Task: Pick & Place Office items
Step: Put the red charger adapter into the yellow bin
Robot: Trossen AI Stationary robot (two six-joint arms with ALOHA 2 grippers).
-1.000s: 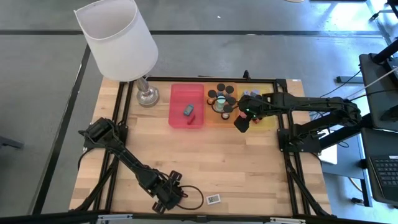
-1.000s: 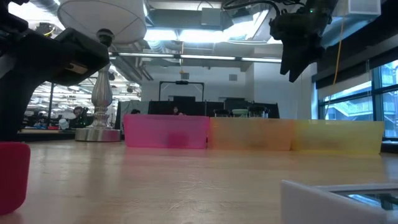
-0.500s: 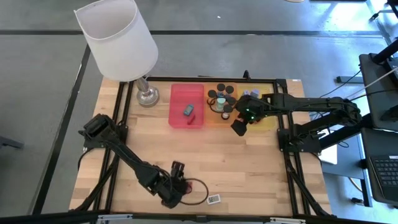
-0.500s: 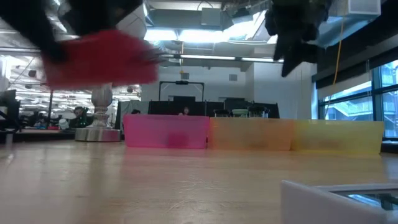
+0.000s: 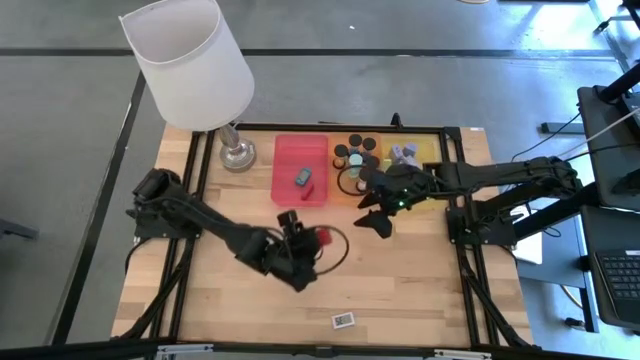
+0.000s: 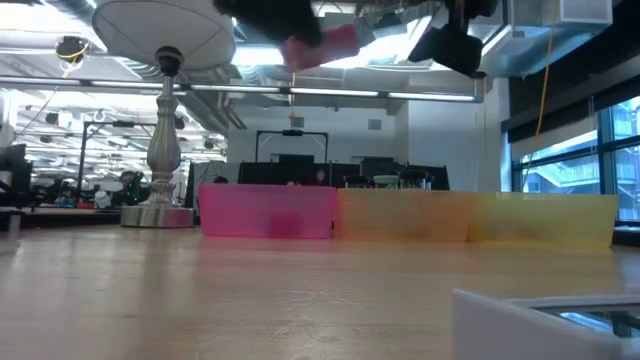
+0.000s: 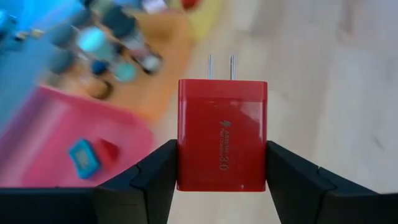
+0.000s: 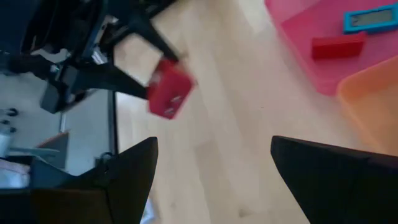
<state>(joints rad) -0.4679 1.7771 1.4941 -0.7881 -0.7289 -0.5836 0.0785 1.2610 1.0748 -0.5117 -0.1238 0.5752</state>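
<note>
Left gripper (image 7: pixel 222 163) closed on a red wall charger (image 7: pixel 222 134), one finger flat on each side of the body. Held in the air above the bare wood, just in front of the red tray (image 5: pixel 300 169) and a little toward the orange tray (image 5: pixel 352 178). In the high view, charger (image 5: pixel 322 237) visible at the tip of the left arm.

Probably light, hard and stiff, with smooth plastic faces, so likely a bit slippery; no danger of crushing. Best grip on the two flat sides near the middle, as now, never on the thin metal prongs. Prongs pointing forward, away from the wrist, toward the right gripper. Long axis of the body along the same line as the prongs, between the fingers and not across them.

Right gripper (image 8: pixel 211 180) empty, jaws standing wide apart, hanging over the front edge of the orange tray, close to the black round cylinders (image 5: pixel 355 155). Teal flat block (image 5: pixel 302 177) and small red block (image 5: pixel 308 189) lying inside the red tray. White flat item (image 5: pixel 343 320) on the table, well apart from the red tray, near the front edge.
</note>
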